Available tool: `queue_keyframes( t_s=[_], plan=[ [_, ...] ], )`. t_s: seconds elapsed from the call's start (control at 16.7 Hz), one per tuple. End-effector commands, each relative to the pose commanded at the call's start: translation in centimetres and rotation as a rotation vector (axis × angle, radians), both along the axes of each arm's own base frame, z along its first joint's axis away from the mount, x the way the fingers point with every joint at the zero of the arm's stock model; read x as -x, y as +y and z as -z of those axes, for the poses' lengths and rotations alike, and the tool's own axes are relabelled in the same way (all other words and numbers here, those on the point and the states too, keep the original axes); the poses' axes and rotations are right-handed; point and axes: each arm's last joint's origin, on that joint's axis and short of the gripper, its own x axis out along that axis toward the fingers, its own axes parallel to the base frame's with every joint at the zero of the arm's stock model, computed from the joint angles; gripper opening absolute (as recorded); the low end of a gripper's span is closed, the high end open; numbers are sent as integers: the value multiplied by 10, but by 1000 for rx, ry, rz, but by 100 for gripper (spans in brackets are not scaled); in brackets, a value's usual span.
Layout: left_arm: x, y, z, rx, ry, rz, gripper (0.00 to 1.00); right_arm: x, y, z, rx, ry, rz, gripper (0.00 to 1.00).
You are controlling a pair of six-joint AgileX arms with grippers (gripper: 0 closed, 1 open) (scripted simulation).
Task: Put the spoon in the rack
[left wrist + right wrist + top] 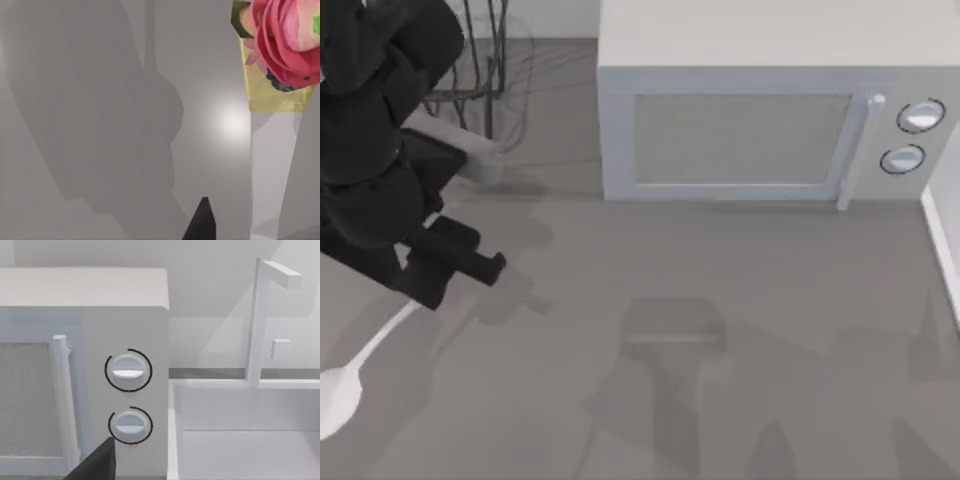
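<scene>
left arm point(375, 150) is all matte black, chunky rounded housings up top stepping down into boxy blocks. its gripper point(455, 262) has flat, squared-off black fingers. no markings or cables i can spot.

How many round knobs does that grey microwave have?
2, both on the grey microwave's front at the table's right: the upper round knob and the lower round knob directly beneath it.

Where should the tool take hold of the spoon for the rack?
On the slim handle, from above. The spoon lies flat near the table's left edge, bowl outermost, handle running under the left arm's tool. The bowl looks too broad and rounded for a sure pinch.
</scene>
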Motion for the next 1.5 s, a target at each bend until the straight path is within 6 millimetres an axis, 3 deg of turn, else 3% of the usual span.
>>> queue_keyframes(
  t_s=[0.24, 0.78, 1.02, 1.26, 1.5],
  plan=[
    [13, 6, -43, 15, -37, -2, 0, 0, 0, 0, 0, 0, 0, 100],
    [12, 15, -50, 58, -115, -39, 0, 0, 0, 0, 0, 0, 0, 100],
    [11, 41, -66, 176, -359, -155, 0, 0, 0, 0, 0, 0, 0, 100],
    [13, 76, -88, 303, -716, -285, 0, 0, 0, 0, 0, 0, 0, 100],
    [32, 110, -117, 388, -1121, -367, 0, 0, 0, 0, 0, 0, 0, 100]
  ],
)
